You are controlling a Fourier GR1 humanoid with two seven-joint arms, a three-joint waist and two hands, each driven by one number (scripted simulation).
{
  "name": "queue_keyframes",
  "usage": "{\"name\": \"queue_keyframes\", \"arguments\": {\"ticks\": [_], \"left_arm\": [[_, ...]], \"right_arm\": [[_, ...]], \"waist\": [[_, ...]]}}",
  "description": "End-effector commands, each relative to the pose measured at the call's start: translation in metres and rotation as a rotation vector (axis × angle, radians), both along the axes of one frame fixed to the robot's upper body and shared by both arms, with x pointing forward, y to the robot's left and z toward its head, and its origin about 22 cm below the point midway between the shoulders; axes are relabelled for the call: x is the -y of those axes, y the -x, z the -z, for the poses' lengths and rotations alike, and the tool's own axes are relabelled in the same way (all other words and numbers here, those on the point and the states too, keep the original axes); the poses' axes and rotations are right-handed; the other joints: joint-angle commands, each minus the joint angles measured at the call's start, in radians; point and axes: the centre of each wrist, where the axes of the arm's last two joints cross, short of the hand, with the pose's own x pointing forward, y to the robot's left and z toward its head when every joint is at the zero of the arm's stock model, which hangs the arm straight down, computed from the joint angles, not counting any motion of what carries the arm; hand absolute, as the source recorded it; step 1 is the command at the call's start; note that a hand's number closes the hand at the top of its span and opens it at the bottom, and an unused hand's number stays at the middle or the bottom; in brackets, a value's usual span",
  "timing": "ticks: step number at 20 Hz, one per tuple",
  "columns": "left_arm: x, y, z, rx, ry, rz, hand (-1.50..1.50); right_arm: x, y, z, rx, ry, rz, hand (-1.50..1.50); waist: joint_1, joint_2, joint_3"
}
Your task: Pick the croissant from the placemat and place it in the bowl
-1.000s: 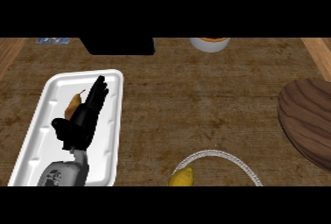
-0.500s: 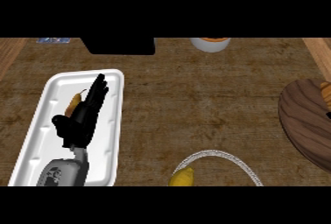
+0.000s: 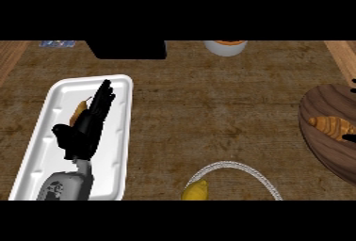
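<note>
While the head view is looking steeply down on the brown wooden tabletop (image 3: 208, 108), the left hand (image 3: 87, 124) is lying over the white rectangular tray (image 3: 42, 141) at the left side, its grey forearm (image 3: 66, 186) coming up from the lower edge. Its fingers are stretching straight toward the tray's far end, close together, curling round nothing. A small orange-brown item (image 3: 81, 109) is peeking out just beside those fingers, on the tray; most of it is hiding behind the hand, so what it is cannot be told. Farther back, a black box (image 3: 130, 49) is sitting at the top edge, and to its right a white cup with orange contents (image 3: 225, 47) is showing only in part. Near the lower edge, a pale ring-shaped rim (image 3: 240, 170) is arching across the tabletop with a yellow object (image 3: 195, 191) touching its left end. At the right side, the wooden bowl (image 3: 327, 155) is running off the edge, and the croissant (image 3: 332, 126) is resting inside it, against the bowl's inner wall. A dark sliver (image 3: 352, 86) is showing at the right edge above the bowl; the right hand's fingers cannot be made out, so its state cannot be told.
</note>
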Motion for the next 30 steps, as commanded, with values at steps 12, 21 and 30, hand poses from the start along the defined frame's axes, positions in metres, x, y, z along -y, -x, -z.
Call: {"name": "queue_keyframes", "arguments": {"ticks": [12,21,30], "left_arm": [[-0.015,0.011,0.002,0.013,0.002,-0.011,0.00],[0.012,0.005,0.001,0.005,0.005,-0.008,0.00],[0.008,-0.006,-0.005,0.011,0.002,-0.009,0.00]], "right_arm": [[0.065,0.026,-0.045,0.165,-0.387,0.065,-1.50],[0.115,0.071,-0.052,0.120,-0.540,-0.006,-1.50],[0.130,0.106,-0.037,0.090,-0.547,-0.045,-1.50]], "waist": [[-0.009,-0.003,-0.001],[-0.007,-0.002,0.000],[-0.011,0.000,0.002]]}}
